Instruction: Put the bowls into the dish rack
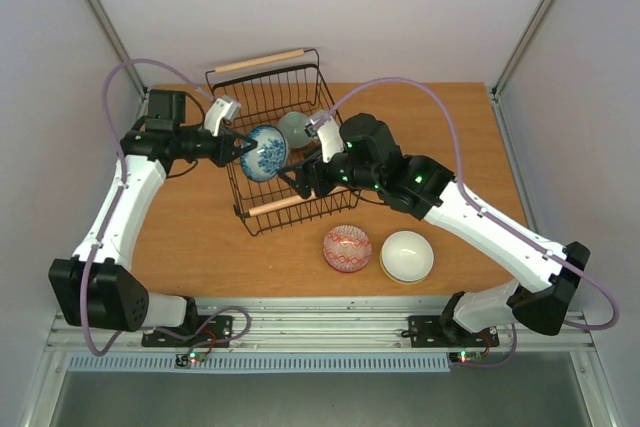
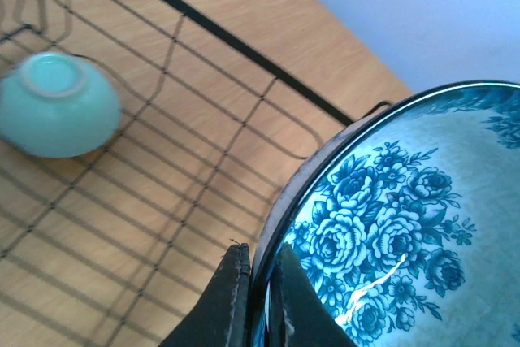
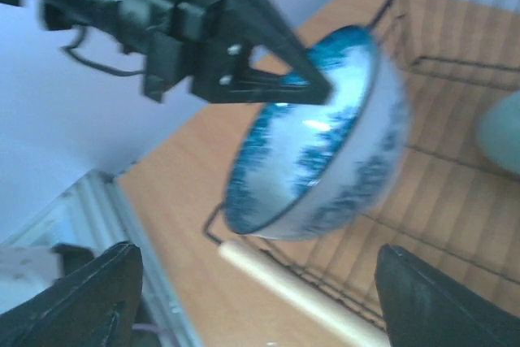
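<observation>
Left gripper [image 1: 238,147]: jaws are pinched on the rim of a blue-and-white bowl [image 1: 265,152], with one finger [image 2: 234,302] outside the rim and the other inside. The bowl is held steeply tilted over the dish rack [image 1: 262,87], mouth turned up and toward the near side. Blue roses are seen on its inside.

Right gripper [image 3: 260,306]: jaws are spread wide just right of that bowl, and nothing is held.

A mint bowl [image 1: 296,129] is seen inverted in the rack. A red-patterned bowl [image 1: 347,248] and a cream bowl [image 1: 407,256] are set side by side on the table [image 1: 200,237], near side.
</observation>
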